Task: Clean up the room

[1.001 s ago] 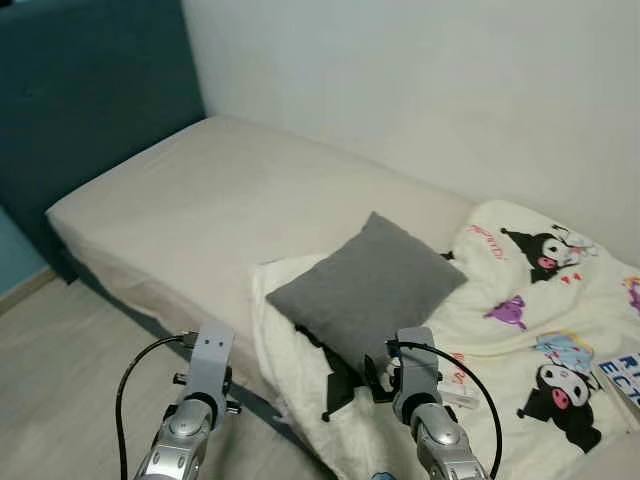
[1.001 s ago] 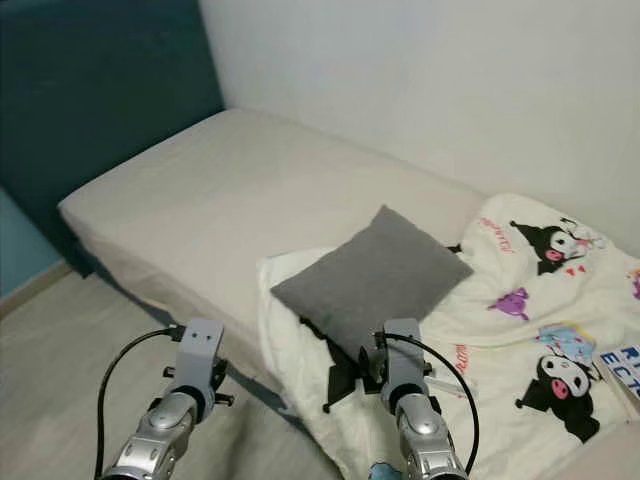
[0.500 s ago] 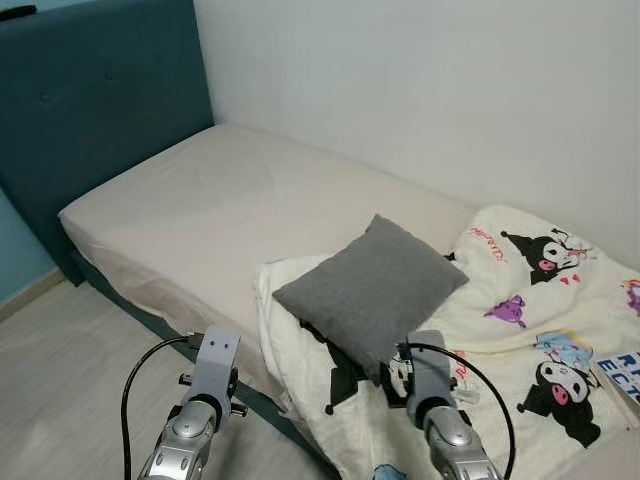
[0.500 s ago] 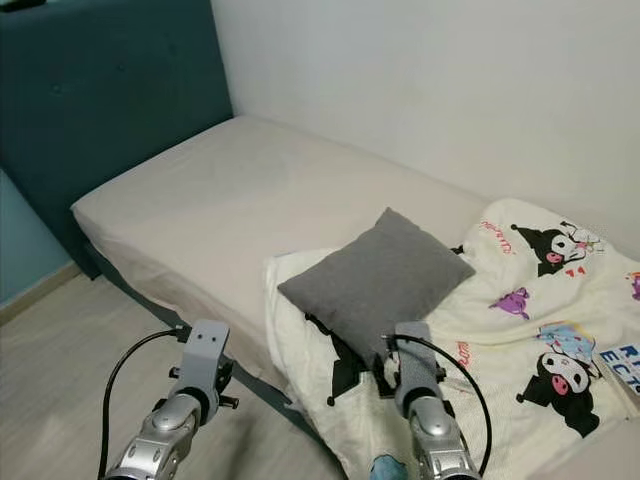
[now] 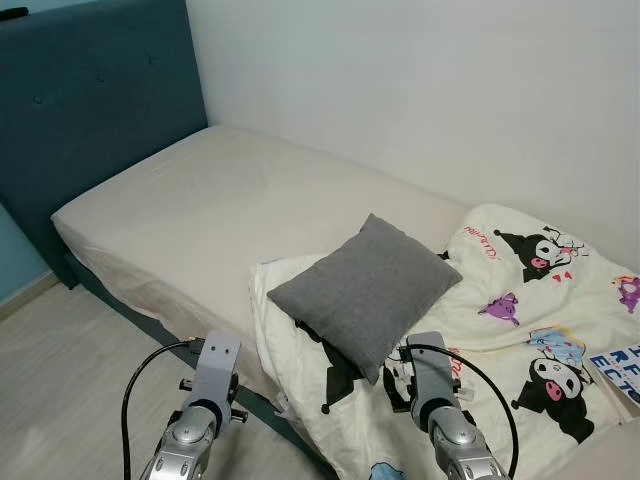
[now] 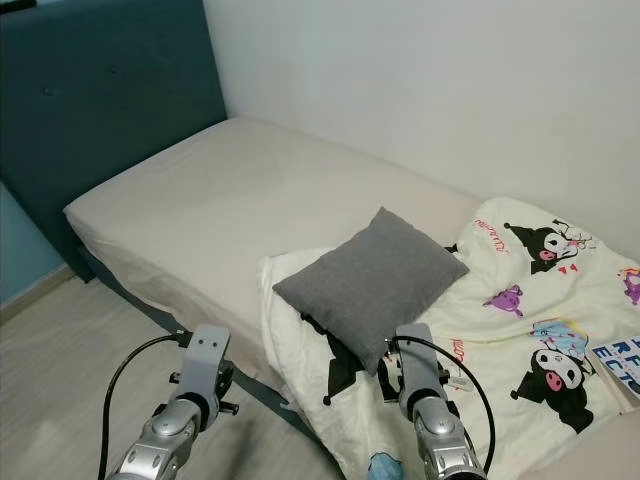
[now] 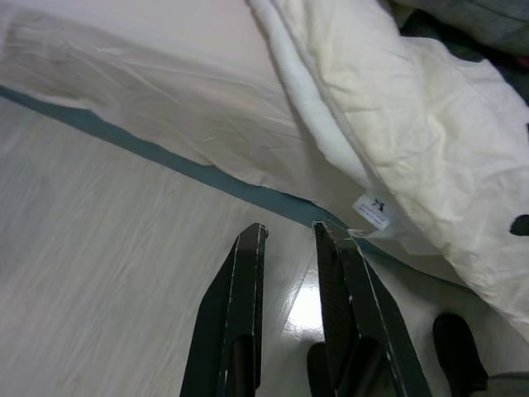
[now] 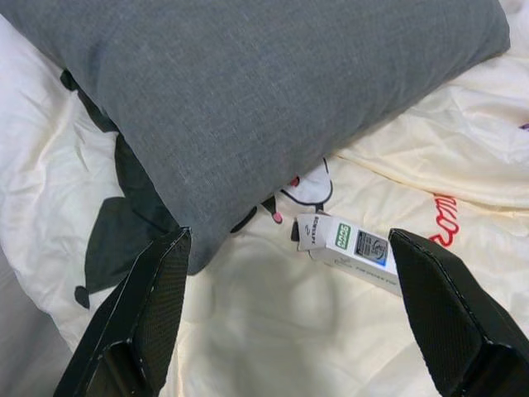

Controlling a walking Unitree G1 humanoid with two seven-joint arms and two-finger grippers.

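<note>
Your right claw stands wide, its two black fingers splayed to either side and holding nothing. It hangs over the cream cartoon-print quilt, at the near corner of the square grey fabric cushion. Between the spread fingers lies a small white cardboard box with a green label, resting flat on the quilt just beside the cushion's edge, perhaps touching it. The box sits ahead of the claw and slightly toward the finger away from the cushion; its long axis runs across the opening, roughly from one finger toward the other, so you would likely need to turn the wrist to close across its narrow width. This arm is plainly the nearer one to the box.

Your left claw is narrow, its fingers nearly parallel with a slim gap, and empty. It points down at the pale wood-grain floor beside the bed's teal base, near the quilt's hanging hem and its white sewn-in tag.

Farther out, the bare beige mattress stretches to the dark teal upholstered headboard. A printed book or box with blue letters lies at the quilt's far right.
</note>
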